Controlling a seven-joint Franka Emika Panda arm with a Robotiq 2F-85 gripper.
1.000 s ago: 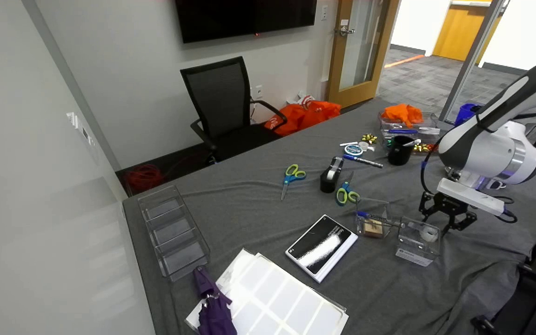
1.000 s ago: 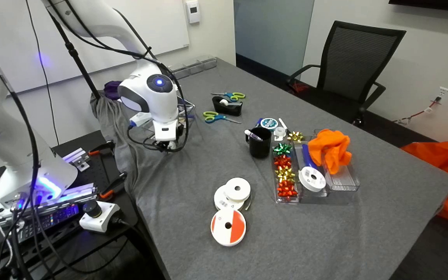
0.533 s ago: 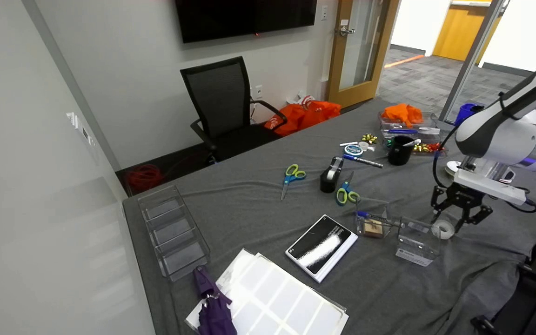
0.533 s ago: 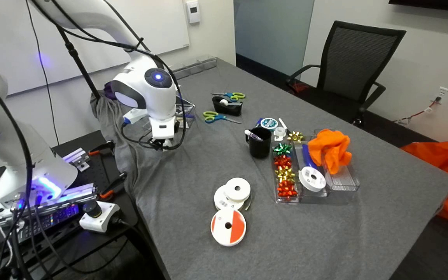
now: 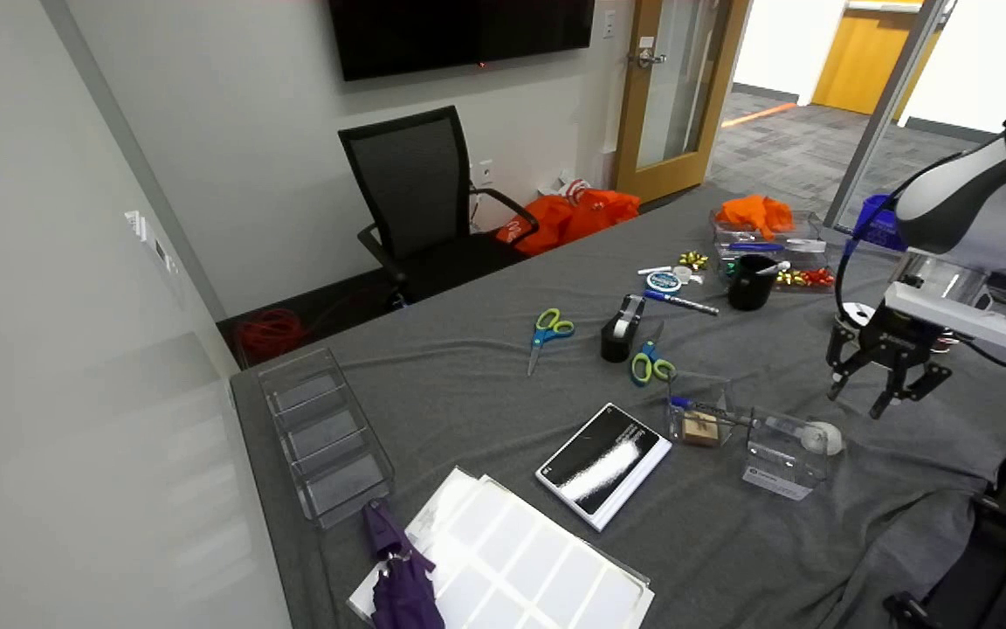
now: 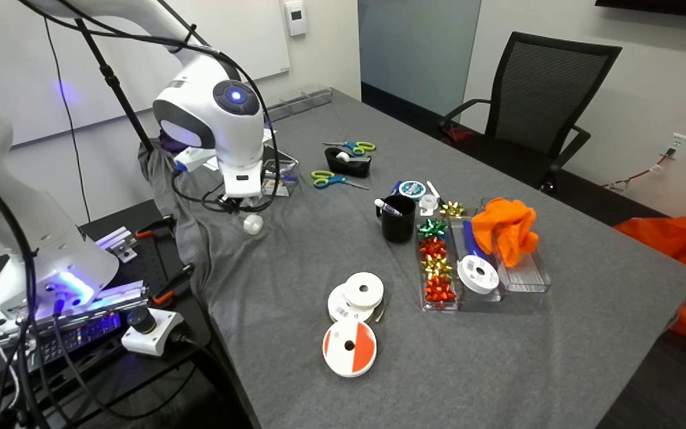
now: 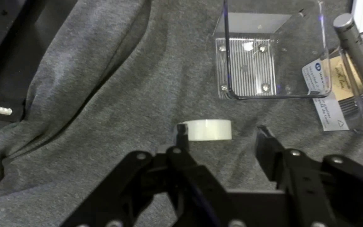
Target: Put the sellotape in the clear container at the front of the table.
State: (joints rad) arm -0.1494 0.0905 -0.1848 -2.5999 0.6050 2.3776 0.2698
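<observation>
Pincer (image 5: 857,399) spread wide, nothing in its grip, raised over the gray-draped table (image 5: 459,402). Sellotape (image 7: 210,130): white roll, on edge on the table, outside the clear container (image 7: 247,72) and just beside it. Wrist view gives a strip of table between the two, container on the far side, its ribbed floor showing. In that view one of the fingers (image 7: 182,137) overlaps the roll's left end; in an exterior view the pincer stands apart from the roll, higher and to the right.

Just left of the container in an exterior view, a second clear box (image 5: 676,428): blue-capped marker (image 7: 359,55) and tan block (image 5: 700,429) in it. Left again, black-topped white box (image 5: 605,454). Farther back, scissors (image 5: 547,332) either side of a black tape dispenser (image 5: 618,336). Far right, black mug (image 5: 751,284). Left end, divided clear tray (image 5: 321,432); near side, purple umbrella (image 5: 403,585) across white sheets (image 5: 547,568).

In an exterior view, ribbon spools (image 6: 335,348) on the near part; farther right, shiny bows (image 6: 436,266) in a row, then orange cloth (image 6: 505,229).
</observation>
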